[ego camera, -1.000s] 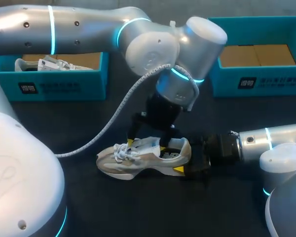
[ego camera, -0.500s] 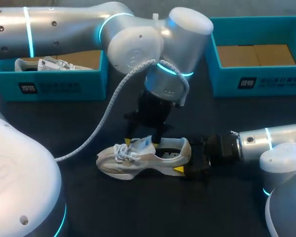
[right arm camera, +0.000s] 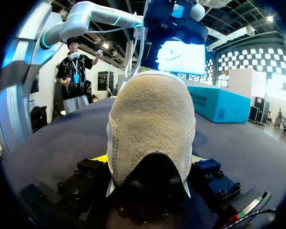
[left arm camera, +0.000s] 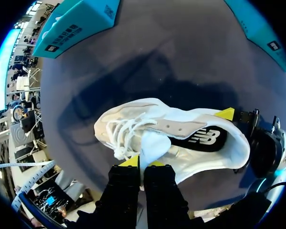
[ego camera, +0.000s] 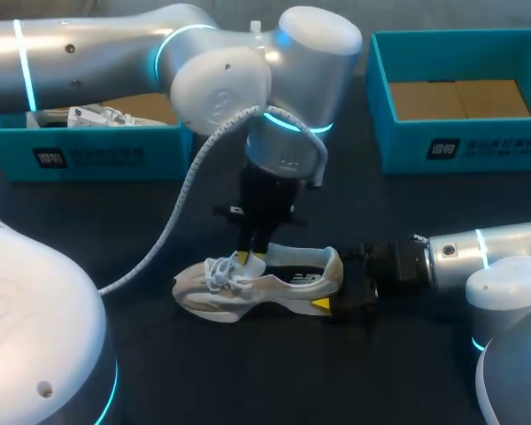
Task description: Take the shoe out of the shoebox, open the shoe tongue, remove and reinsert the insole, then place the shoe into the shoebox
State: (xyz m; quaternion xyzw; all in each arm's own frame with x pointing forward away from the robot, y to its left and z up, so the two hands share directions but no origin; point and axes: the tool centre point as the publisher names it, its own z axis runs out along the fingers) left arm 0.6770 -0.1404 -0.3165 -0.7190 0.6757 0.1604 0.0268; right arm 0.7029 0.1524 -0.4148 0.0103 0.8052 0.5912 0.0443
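**Shoe** [ego camera: 265, 282]: off-white upper with beige panels and a beige suede heel. The laces [left arm camera: 119, 136] and tongue [left arm camera: 151, 145] are white, and the insole [left arm camera: 205, 139] is black with a white mark.

**Left end effector** [left arm camera: 141, 162] and **right end effector** [ego camera: 334, 285]: black bodies with yellow tips.

**Left arm** [ego camera: 97, 53] and **right arm** [ego camera: 500, 248]: silver with cyan light rings.

**Left shoebox** [ego camera: 115, 158] and **right shoebox** [ego camera: 478, 146]: teal walls, a black label with white print, and a brown floor.

**Tabletop** [ego camera: 186, 372]: dark, apparently black or deep navy.

Left arm swings leftward over table, wrist turning more upright. Left gripper [ego camera: 252, 256] shifts only slightly over shoe [ego camera: 279, 283], fingers closing together on tongue [left arm camera: 154, 144]. Tongue now lifts clear of opening.
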